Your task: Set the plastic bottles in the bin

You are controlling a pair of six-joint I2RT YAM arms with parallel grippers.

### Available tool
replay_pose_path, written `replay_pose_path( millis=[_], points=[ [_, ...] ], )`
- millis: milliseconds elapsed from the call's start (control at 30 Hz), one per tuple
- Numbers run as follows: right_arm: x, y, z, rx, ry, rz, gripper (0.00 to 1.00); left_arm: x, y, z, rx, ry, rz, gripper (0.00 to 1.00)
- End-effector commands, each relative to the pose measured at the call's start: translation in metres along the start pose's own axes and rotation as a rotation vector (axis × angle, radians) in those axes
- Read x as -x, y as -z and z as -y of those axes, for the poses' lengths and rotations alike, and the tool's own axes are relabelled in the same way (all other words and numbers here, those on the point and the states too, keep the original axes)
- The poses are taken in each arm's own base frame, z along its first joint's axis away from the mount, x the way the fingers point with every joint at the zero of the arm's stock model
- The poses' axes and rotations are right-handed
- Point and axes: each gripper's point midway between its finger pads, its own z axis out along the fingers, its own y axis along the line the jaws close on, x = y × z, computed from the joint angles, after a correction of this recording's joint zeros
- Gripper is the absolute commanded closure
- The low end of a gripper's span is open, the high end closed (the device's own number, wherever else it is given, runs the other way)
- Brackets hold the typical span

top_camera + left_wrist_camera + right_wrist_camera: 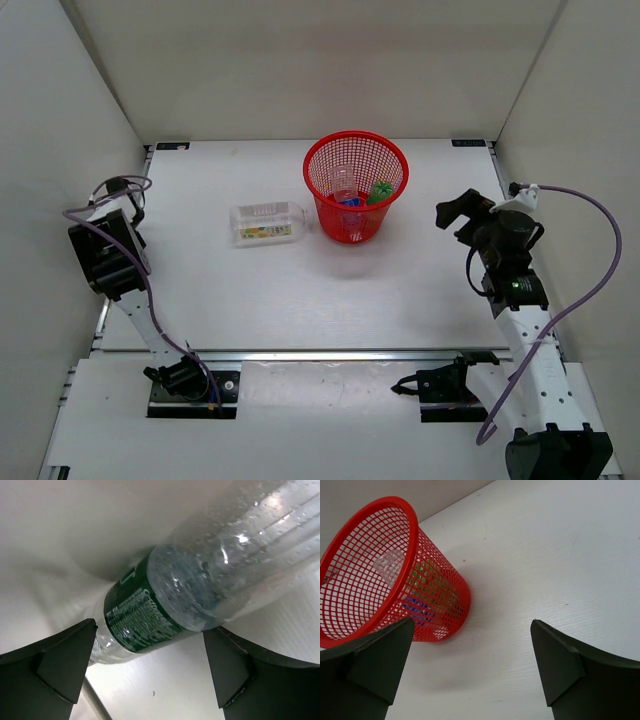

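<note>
With the left gripper [150, 630] and right gripper [472, 625] both spread wide and empty, the clear plastic bottle with a dark green label [190, 590], framed by the left fingers, is best clamped squarely across that label.

red mesh bin [355, 150] stands upper centre, green bottle [380, 192] and blue-labelled bottle [347, 198] inside. squarish bottle [266, 222] lies sideways left of it.

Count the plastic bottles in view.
4: squarish one beside the bin; blue-labelled one and green one inside it; green-labelled one before the left tool. More may be hidden.
</note>
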Motion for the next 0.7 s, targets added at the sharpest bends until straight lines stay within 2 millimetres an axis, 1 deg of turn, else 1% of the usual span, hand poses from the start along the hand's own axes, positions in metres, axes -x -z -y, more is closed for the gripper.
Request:
replay_pose_path(
  millis=[0, 67, 100, 133, 167, 200, 233, 267, 300, 333, 400, 433, 467, 500, 533, 567, 667],
  points=[
    [0.021, 0.003, -0.002, 0.004, -0.029, 0.108, 0.01, -0.012, -0.001, 0.001, 0.073, -0.048, -0.038, 0.01],
    [0.029, 0.007, -0.005, 0.014, -0.039, 0.145, 0.01, -0.012, -0.003, 0.005, 0.050, -0.037, -0.046, 0.01],
    [0.024, 0.005, -0.002, 0.001, -0.046, 0.138, 0.01, -0.009, -0.003, 0.002, 0.050, -0.028, -0.043, 0.02],
    [0.026, 0.007, -0.005, 0.015, -0.046, 0.143, 0.02, -0.007, -0.001, 0.000, 0.053, -0.025, -0.042, 0.13],
    [0.029, 0.008, -0.005, 0.012, -0.042, 0.154, 0.02, -0.007, -0.001, -0.002, 0.065, -0.037, -0.043, 0.28],
    [0.029, 0.008, -0.007, 0.019, -0.039, 0.150, 0.02, -0.004, -0.001, -0.003, 0.064, -0.026, -0.033, 0.36],
    [0.027, 0.007, -0.003, 0.001, -0.044, 0.148, 0.02, 0.000, 0.001, -0.006, 0.058, -0.013, -0.026, 0.39],
    [0.030, 0.008, -0.004, -0.001, -0.037, 0.161, 0.02, 0.004, 0.001, -0.006, 0.055, -0.002, -0.013, 0.39],
    [0.035, 0.009, -0.003, -0.016, -0.036, 0.175, 0.02, 0.003, -0.002, -0.009, 0.058, 0.001, -0.025, 0.39],
    [0.034, 0.010, -0.007, -0.001, -0.031, 0.173, 0.01, 0.002, -0.001, -0.007, 0.061, -0.006, -0.029, 0.40],
    [0.034, 0.012, -0.007, -0.005, -0.033, 0.183, 0.02, 0.004, 0.000, -0.001, 0.025, -0.001, -0.033, 0.49],
    [0.034, 0.012, -0.011, 0.008, -0.030, 0.188, 0.02, 0.005, 0.003, -0.001, 0.031, -0.006, -0.026, 0.64],
    [0.036, 0.011, -0.008, -0.006, -0.033, 0.194, 0.02, 0.007, 0.006, -0.005, 0.054, -0.008, -0.016, 0.70],
    [0.035, 0.012, -0.009, -0.005, -0.031, 0.193, 0.02, 0.008, 0.010, -0.003, 0.066, -0.011, 0.000, 0.85],
    [0.036, 0.014, -0.010, 0.000, -0.030, 0.198, 0.02, 0.007, 0.014, -0.004, 0.074, -0.020, 0.009, 0.96],
    [0.034, 0.015, -0.007, -0.006, -0.032, 0.199, 0.02, 0.010, 0.016, -0.005, 0.065, -0.019, 0.022, 1.00],
    [0.040, 0.019, -0.007, -0.007, -0.032, 0.226, 0.02, 0.011, 0.021, -0.002, 0.040, -0.010, 0.026, 1.00]
  ],
)
